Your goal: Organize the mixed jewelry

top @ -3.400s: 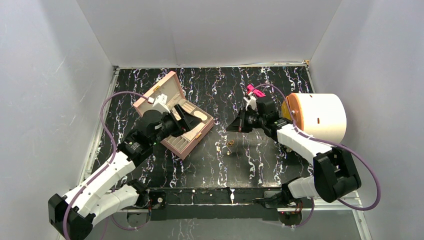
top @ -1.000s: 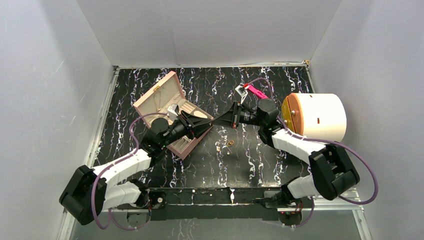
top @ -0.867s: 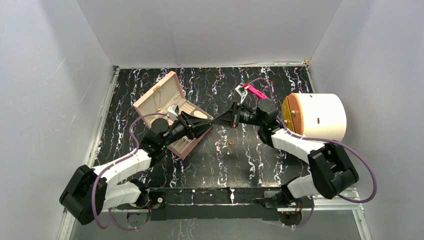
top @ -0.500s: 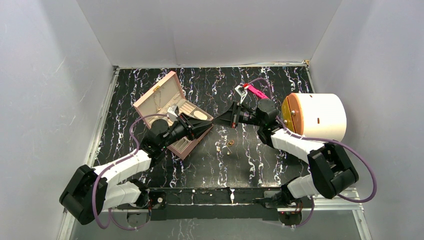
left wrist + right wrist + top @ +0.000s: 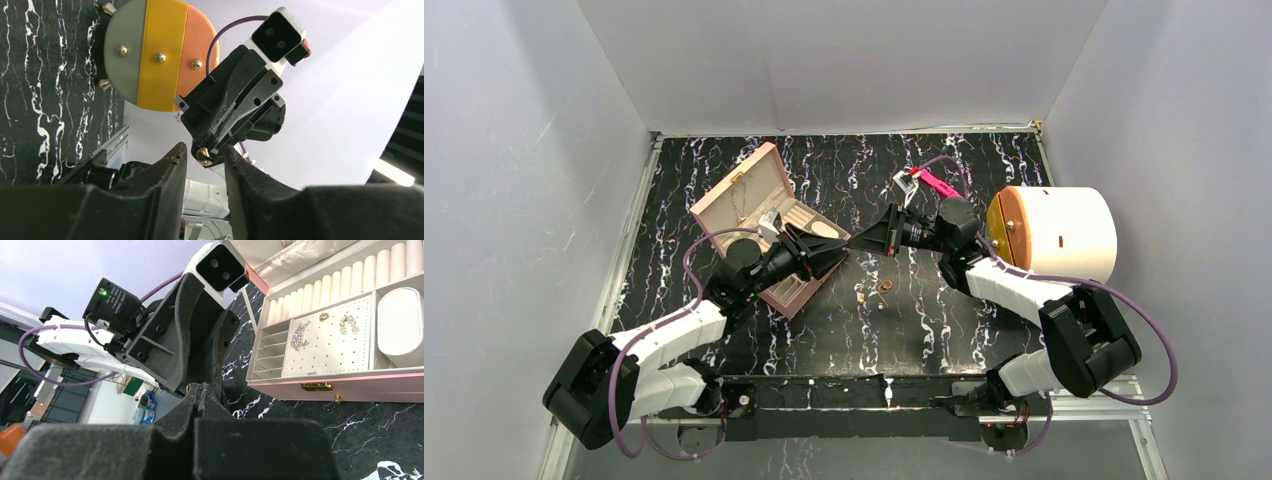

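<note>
Both arms have swung inward since the earliest frame, when the left one was over the box and the right one stood apart. Now the left pincer (image 5: pixel 840 251) and right pincer (image 5: pixel 857 243) meet tip to tip above the worktop (image 5: pixel 844 170), just off the right corner of the open pink jewelry box (image 5: pixel 799 292).

In the box, the right wrist view shows a row of pale ring rolls (image 5: pixel 350 270). Below it a perforated panel carries two sparkly earrings (image 5: pixel 300 335) and a small gold stud (image 5: pixel 324 316). A white cushion (image 5: pixel 405 325) sits to the right, and empty-looking narrow slots (image 5: pixel 267 347) lie on the left.

Each arm reaches well above the worktop and nearly level, forearms stretched towards the other.

The right pincer is clamped tight on a tiny gold-brown piece (image 5: pixel 203 154) at its very tip. The left pincer's fingers (image 5: pixel 172 165) stand a narrow way apart, with that tip and the piece in the gap between them. Which way the piece points is too small to tell.

More loose jewelry (image 5: pixel 884 287) lies on the worktop nearer the bases.
</note>
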Tool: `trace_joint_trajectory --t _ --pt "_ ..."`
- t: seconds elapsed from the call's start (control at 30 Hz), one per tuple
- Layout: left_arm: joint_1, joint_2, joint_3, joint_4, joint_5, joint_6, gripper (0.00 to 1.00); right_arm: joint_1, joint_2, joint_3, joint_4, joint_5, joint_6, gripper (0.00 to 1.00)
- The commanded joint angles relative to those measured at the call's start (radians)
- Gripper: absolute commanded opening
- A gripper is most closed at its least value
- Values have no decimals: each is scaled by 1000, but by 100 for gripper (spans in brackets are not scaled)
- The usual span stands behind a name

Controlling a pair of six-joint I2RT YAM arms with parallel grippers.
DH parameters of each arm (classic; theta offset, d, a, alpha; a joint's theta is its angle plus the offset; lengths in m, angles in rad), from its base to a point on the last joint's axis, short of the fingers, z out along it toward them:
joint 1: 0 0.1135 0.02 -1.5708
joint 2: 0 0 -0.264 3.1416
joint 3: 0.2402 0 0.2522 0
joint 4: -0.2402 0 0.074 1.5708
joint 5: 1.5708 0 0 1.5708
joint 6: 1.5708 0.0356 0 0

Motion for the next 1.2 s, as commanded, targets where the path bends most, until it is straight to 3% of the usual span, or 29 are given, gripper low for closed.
trace_joint_trajectory --t 0.0,0.5,0.67,0.97,1.17 --pt "0 -15 5 34 1 5 35 4 -13 34 47 -8 -29 0" --pt "-1 -34 -10 93 0 -135 37 10 -26 -3 166 -15 -139 0" --pt "0 -18 -8 115 14 -153 34 12 -29 -55 329 2 -124 0" --pt "0 5 -10 148 25 -170 32 14 -39 -70 364 -10 -147 0" --pt "0 10 -10 154 35 -181 37 13 -44 -67 352 -15 -175 0"
